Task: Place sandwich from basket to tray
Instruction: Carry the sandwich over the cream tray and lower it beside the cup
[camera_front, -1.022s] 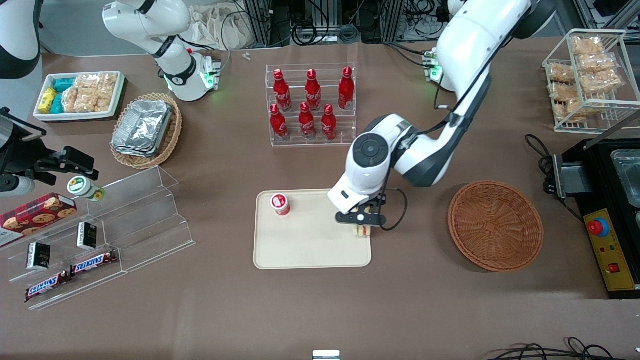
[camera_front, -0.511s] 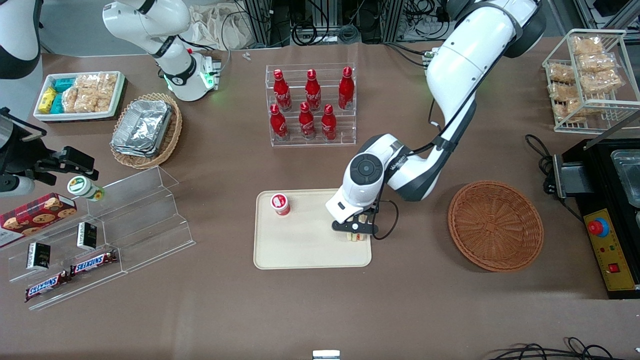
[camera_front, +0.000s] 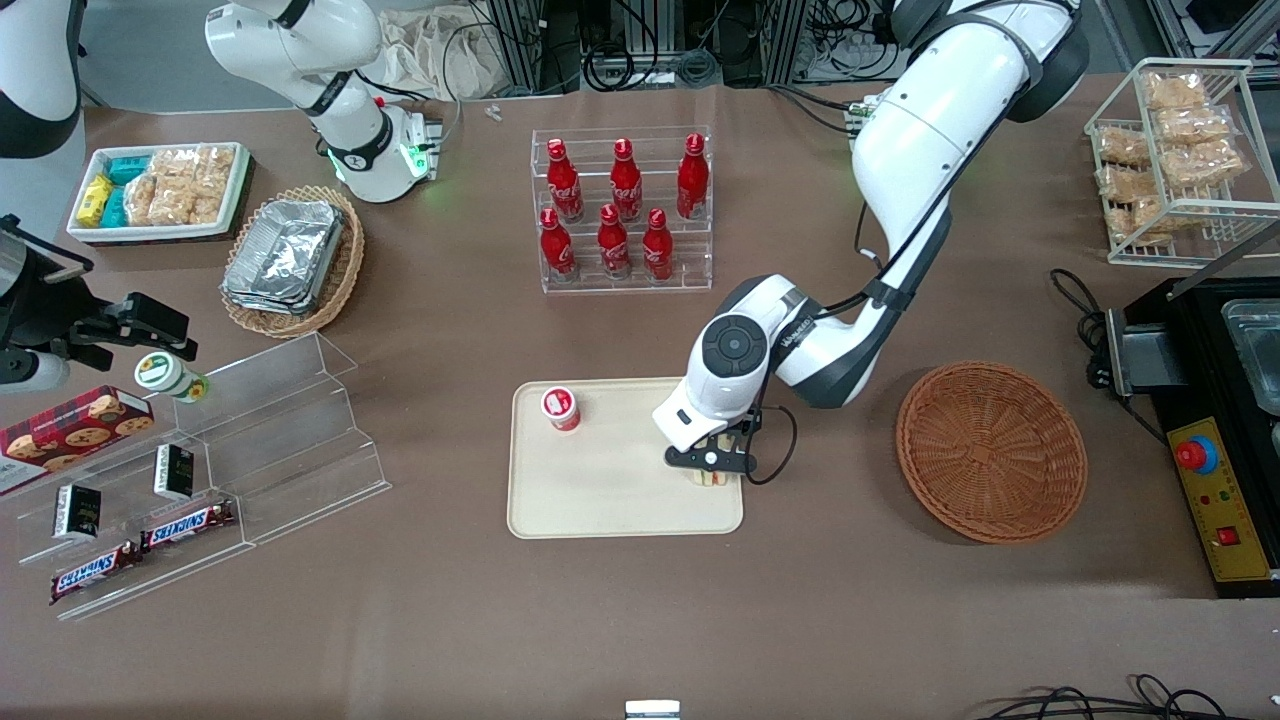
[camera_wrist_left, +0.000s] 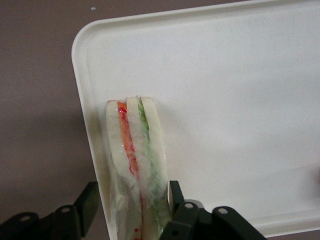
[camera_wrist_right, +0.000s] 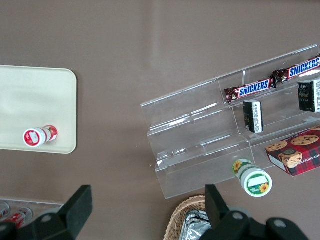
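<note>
Left wrist view is showing the hand (camera_wrist_left: 132, 212) letting go of the sandwich (camera_wrist_left: 135, 170), fingers (camera_wrist_left: 90, 202) on either side of it. The sandwich is standing on its edge on the tray (camera_wrist_left: 240, 100), right by the tray's edge nearest the basket (camera_front: 990, 450), which is sitting empty on the bench (camera_front: 850, 620).

The table (camera_front: 450, 620), covered in brown, carries the cream tray (camera_front: 600, 500) near its middle, with the reddish-brown basket (camera_front: 990, 450) beside it toward the working arm's end. The gripper (camera_front: 712, 470) hangs low over the tray's basket-side edge. Farther from the front camera stands a clear rack of red bottles (camera_front: 622, 210); a tan basket of foil containers (camera_front: 292, 260) and a clear stepped stand (camera_front: 250, 450) sit toward the parked arm's end.
</note>
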